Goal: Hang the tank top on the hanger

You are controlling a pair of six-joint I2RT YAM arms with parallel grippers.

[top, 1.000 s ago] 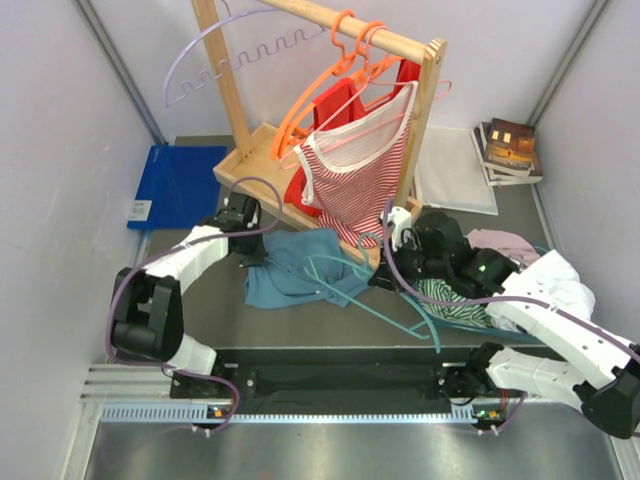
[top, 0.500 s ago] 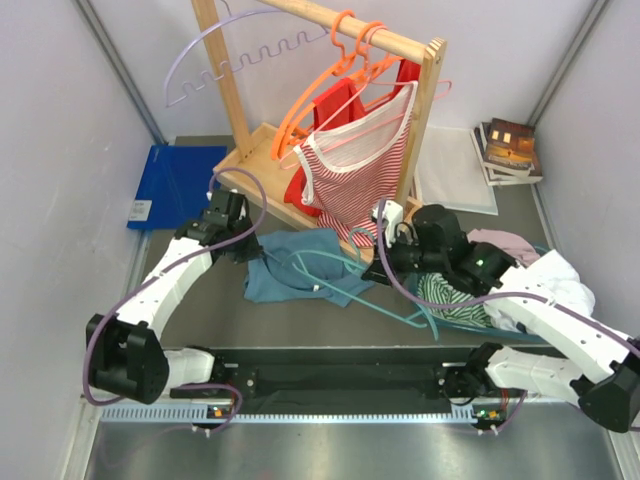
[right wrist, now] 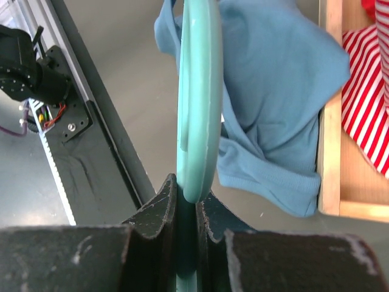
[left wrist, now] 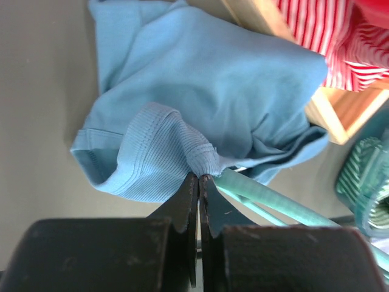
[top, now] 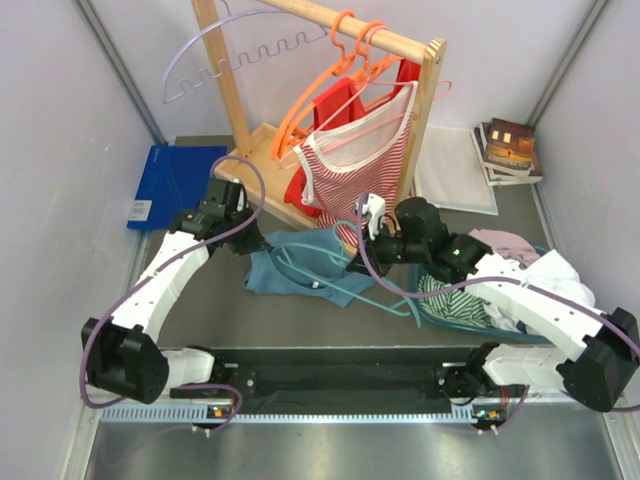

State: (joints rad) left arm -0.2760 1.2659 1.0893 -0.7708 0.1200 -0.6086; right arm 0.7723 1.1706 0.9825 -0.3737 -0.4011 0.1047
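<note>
Pinch: the left gripper (left wrist: 199,177) has its fingers pressed together on the ribbed edge of the tank top (left wrist: 200,91), and the fabric bunches up right at the tips!
Clamp: the right gripper (right wrist: 193,190) has its fingers squeezed tight on the hanger (right wrist: 197,91), with the flat green bar caught between them.
Tank top: crumpled on the table (top: 215,300), just near of the wooden rack (top: 255,152), between the two grippers.
Hanger: one arm slips under the bunched fabric just right of the left fingertips.
</note>
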